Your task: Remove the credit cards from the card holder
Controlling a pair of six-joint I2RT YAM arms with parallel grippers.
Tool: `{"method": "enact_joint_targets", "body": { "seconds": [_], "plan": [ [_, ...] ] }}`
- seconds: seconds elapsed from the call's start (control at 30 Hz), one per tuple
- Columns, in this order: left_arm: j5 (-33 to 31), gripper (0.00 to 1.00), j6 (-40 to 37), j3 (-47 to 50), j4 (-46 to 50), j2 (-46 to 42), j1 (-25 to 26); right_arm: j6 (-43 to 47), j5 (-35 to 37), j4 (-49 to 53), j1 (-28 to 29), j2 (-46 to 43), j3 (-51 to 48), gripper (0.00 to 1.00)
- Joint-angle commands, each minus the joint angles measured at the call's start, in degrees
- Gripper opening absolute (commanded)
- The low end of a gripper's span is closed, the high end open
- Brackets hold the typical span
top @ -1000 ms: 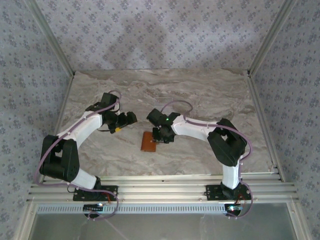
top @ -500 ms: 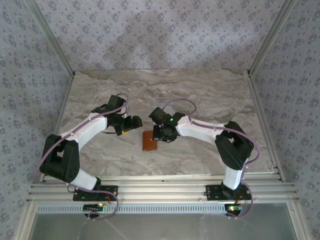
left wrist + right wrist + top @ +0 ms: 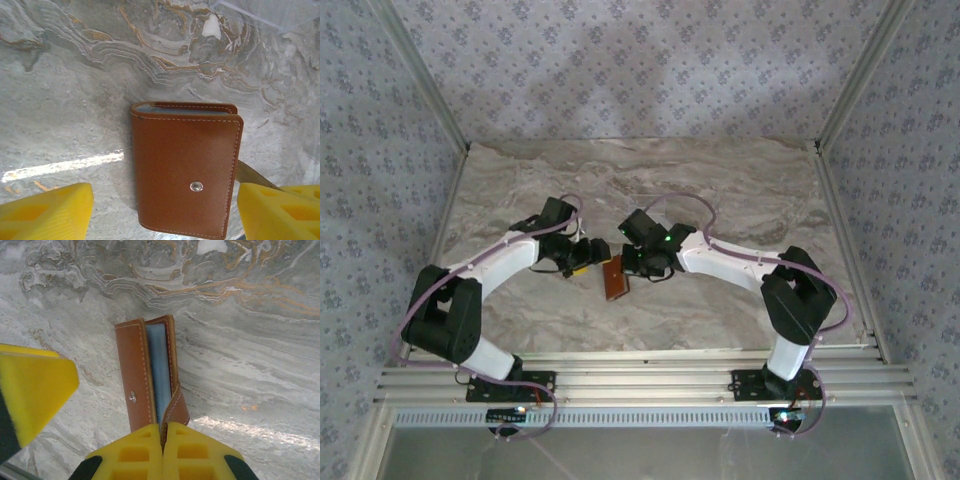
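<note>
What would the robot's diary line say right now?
right tool: shut on strap | left tool: open, over wallet | wallet: lifted off table, partly open

Overhead view, wrist close-ups sharing card holder (image 3: 185, 170)

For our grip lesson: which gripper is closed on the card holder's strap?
The right gripper: its jaws pinch the strap, while the left gripper stands open astride the card holder.

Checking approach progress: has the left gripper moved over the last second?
Yes: the left gripper has shifted right, away from the table's left edge, toward the card holder.
</note>
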State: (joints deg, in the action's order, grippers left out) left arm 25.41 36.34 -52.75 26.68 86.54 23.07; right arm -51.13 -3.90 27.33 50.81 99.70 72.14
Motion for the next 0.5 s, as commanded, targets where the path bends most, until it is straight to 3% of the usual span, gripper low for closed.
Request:
{"method": "enact_joint_targets", "body": {
  "seconds": [0.0,0.47],
  "plan": [
    [2.7,0.79,1.2,0.5,-1.6,1.3,0.7,-1.6,-1.6,-1.1,0.7,-1.9,1.3,0.01],
    [2.1,0.86,-0.6,-2.1,0.8,4.8,3.5,-2.0,-1.2,-1.4,1.0,-4.0,0.9,0.00]
  ]
}}
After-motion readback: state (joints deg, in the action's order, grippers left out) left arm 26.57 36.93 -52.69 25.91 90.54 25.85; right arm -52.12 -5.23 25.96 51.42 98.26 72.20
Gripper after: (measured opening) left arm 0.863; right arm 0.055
